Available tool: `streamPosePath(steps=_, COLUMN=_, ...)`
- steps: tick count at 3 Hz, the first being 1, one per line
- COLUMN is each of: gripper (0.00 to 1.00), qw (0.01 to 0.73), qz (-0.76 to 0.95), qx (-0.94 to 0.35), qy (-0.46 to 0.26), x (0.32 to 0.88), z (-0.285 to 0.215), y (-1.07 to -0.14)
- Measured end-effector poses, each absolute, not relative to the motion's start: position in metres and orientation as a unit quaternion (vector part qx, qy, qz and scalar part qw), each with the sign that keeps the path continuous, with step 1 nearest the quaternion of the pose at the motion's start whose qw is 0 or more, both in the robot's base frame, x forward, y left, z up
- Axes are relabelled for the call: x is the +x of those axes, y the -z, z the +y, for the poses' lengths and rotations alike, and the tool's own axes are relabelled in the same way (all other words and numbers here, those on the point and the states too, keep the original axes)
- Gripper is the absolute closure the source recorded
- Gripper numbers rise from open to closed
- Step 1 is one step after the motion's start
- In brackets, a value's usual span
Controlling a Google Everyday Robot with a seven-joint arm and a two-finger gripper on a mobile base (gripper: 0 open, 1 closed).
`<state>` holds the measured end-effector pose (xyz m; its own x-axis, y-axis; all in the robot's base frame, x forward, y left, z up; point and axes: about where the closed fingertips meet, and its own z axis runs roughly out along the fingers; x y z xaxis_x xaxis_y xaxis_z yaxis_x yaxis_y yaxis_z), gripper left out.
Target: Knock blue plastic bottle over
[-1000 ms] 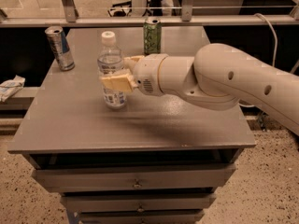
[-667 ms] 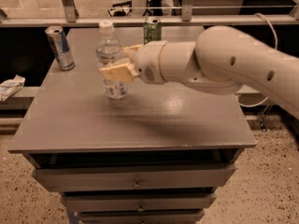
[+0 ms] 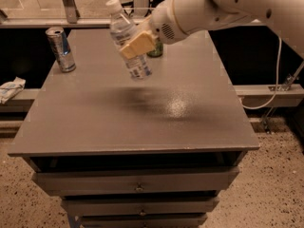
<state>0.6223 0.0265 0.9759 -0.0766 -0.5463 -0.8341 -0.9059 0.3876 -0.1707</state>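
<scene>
Over grey table (image 3: 190, 127), pincer (image 3: 133, 46) around blue plastic bottle (image 3: 138, 67), cap up-left.

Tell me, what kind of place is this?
Probably a lab or workshop: a grey drawer cabinet on speckled floor, with a loose cable behind. The gripper, above the cabinet top, holds the blue plastic bottle tilted.
</scene>
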Motion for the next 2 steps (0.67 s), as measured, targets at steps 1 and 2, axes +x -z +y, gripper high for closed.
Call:
streamPosePath(steps=1, gripper=1.00, qw=0.322, qz=0.731, qx=-0.590, qy=-0.120, x=0.629, z=-0.016, y=-0.921)
streamPosePath(steps=2, gripper=0.97, qw=0.217, qz=0.739, qx=-0.636, qy=-0.050, x=0.609, z=-0.047, y=-0.877)
